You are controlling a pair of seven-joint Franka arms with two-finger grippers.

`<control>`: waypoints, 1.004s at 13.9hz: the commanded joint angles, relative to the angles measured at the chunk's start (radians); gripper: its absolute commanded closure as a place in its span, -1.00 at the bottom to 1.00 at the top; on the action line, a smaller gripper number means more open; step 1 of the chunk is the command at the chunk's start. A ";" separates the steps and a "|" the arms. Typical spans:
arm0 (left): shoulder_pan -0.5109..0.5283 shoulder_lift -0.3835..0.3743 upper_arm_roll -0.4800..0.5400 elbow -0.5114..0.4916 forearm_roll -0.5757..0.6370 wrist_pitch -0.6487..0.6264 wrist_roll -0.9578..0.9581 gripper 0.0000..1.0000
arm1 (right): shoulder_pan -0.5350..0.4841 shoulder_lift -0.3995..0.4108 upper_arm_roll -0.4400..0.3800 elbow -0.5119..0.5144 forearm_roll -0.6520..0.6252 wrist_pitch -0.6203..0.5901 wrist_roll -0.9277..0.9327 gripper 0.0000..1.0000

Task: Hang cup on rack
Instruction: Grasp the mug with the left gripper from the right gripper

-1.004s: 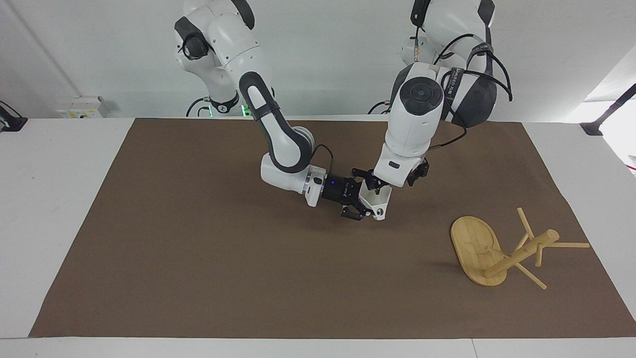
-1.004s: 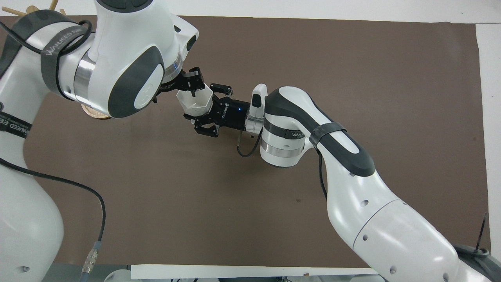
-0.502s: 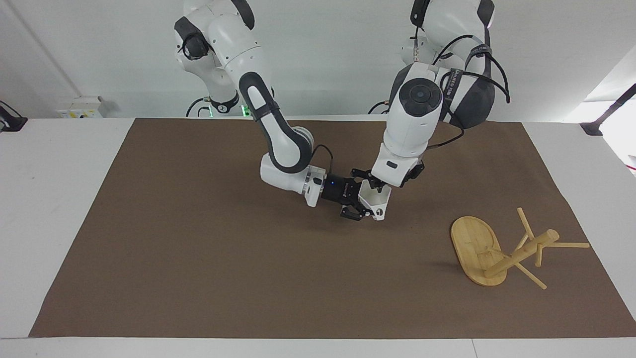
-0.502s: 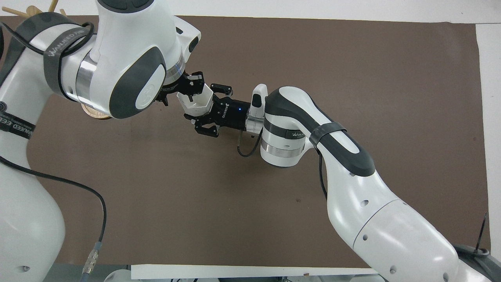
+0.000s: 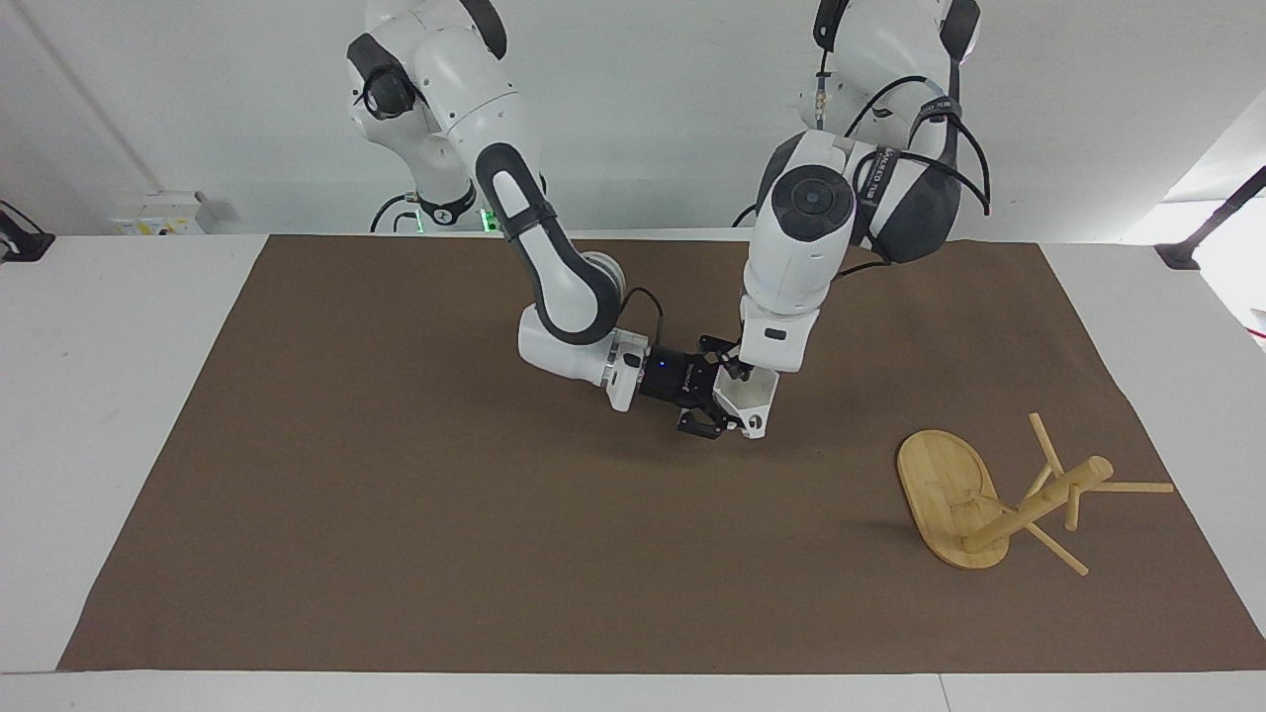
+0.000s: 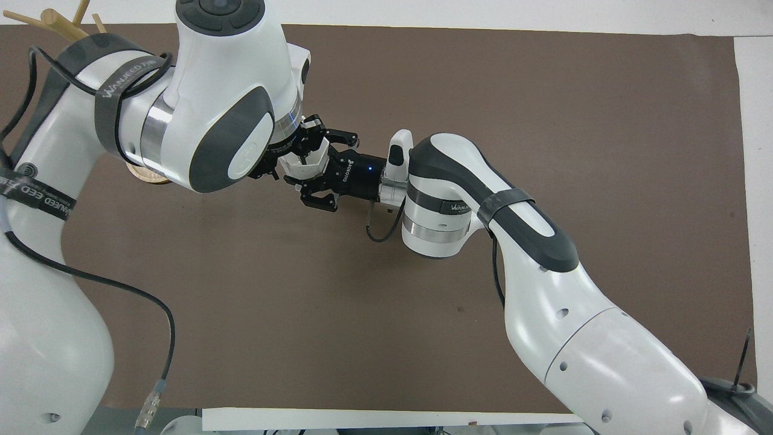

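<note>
- Near the middle of the facing view we find the cup (image 5: pixel 750 398), white and faceted, held up over the brown mat (image 5: pixel 396 514) with its small handle hole toward the lower edge of the frame.
- The right gripper (image 5: pixel 714 400) comes in sideways from the left of that frame. Its black fingers (image 5: pixel 698 424) are spread on either side of the cup's body; we cannot tell whether they press it.
- The left gripper (image 5: pixel 740 368) hangs down from above onto the cup's rim, mostly hidden under its own white wrist. Its fingers are open; we cannot tell just how far, or whether they are moving.
- In the overhead view the cup (image 6: pixel 304 164) shows left of centre, wedged between the left gripper (image 6: pixel 308 138) and the right gripper (image 6: pixel 311 181).
- The rack (image 5: pixel 989 499) stands upright at the lower right of the facing view, oval base flat on the mat, post and pegs pointing toward the frame's right edge. It is well apart from the cup.
</note>
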 commanded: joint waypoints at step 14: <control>-0.006 -0.040 0.013 -0.058 -0.005 0.044 -0.040 1.00 | -0.003 -0.019 0.002 -0.016 0.030 0.012 -0.019 -1.00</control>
